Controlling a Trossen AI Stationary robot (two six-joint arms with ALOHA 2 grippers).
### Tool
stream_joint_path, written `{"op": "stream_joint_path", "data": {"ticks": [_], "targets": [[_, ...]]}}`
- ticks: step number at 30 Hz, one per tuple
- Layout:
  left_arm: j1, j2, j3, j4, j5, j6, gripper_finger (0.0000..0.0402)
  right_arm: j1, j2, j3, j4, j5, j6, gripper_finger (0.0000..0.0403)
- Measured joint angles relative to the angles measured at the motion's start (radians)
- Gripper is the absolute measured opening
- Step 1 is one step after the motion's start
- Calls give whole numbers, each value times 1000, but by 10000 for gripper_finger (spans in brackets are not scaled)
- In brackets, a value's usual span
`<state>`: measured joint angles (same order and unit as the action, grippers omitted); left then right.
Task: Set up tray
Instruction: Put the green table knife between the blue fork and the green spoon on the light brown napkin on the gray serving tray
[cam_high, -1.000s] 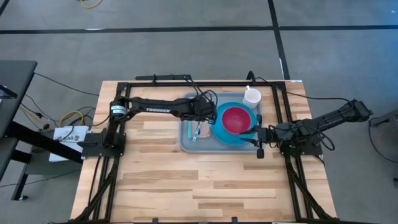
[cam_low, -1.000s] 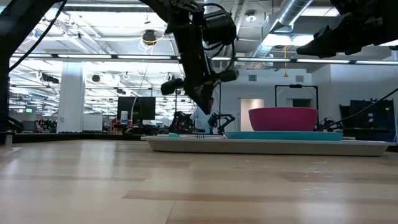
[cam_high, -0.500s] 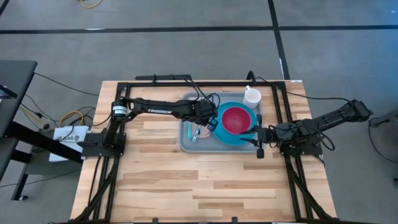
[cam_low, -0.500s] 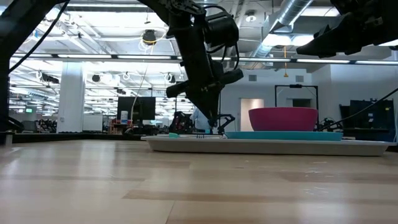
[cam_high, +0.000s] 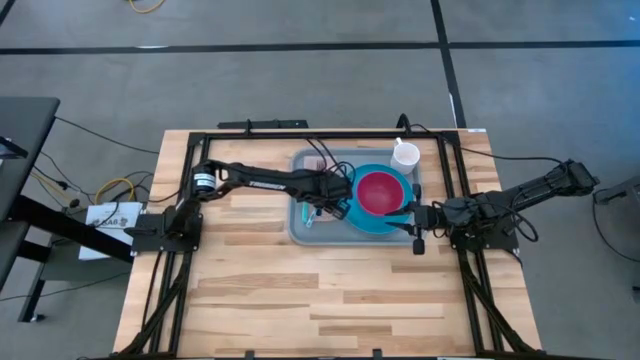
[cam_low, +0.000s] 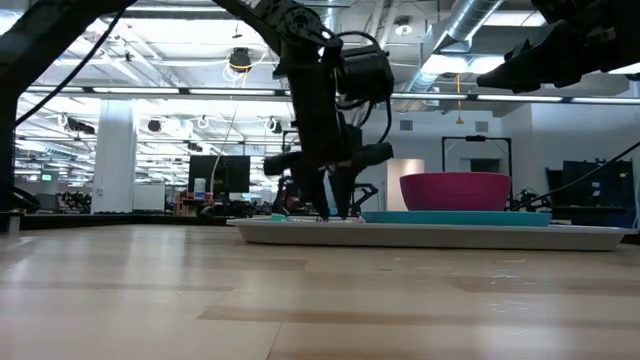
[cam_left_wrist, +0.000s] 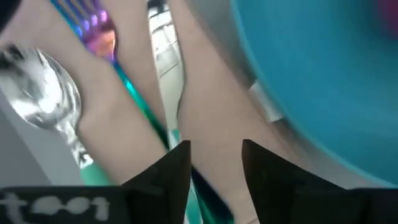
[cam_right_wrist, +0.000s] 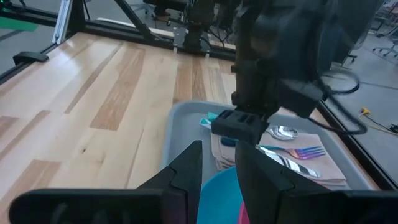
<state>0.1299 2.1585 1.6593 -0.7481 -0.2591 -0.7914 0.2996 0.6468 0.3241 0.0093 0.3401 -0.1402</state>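
Note:
The grey-blue tray (cam_high: 298, 232) lies flat at the table's far middle. On it rest a tan napkin (cam_left_wrist: 124, 124) with a spoon (cam_left_wrist: 43, 99), an iridescent fork (cam_left_wrist: 102, 37) and a knife (cam_left_wrist: 168, 74), and a blue plate (cam_high: 362, 222) carrying a pink bowl (cam_high: 380, 190). My left gripper (cam_left_wrist: 216, 168) stands open, pointing down just over the napkin, its fingers either side of the knife's handle end. My right gripper (cam_right_wrist: 217, 168) hangs open above the plate's right edge, well clear of the table.
A white cup (cam_high: 405, 156) stands at the tray's far right corner. A black frame (cam_high: 270, 128) runs along the table's far edge and both sides. Bare wood (cam_high: 320, 290) fills the table's near half.
My left gripper has come down toward the napkin and a little toward the table's near edge, and it has opened. My right gripper has kept still.

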Motion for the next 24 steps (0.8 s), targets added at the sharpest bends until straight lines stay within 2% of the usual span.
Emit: {"op": "stream_joint_path", "data": {"ticks": [5,17,24], "targets": [[3,-6,52,-55,-44,51,114,0,0,0,-1,0,-1,91],[7,32,54,-155,-36,15,88,0,0,0,-1,0,-1,91],[0,82,56,-146,-40,10,87,0,0,0,-3,0,0,91]]}}
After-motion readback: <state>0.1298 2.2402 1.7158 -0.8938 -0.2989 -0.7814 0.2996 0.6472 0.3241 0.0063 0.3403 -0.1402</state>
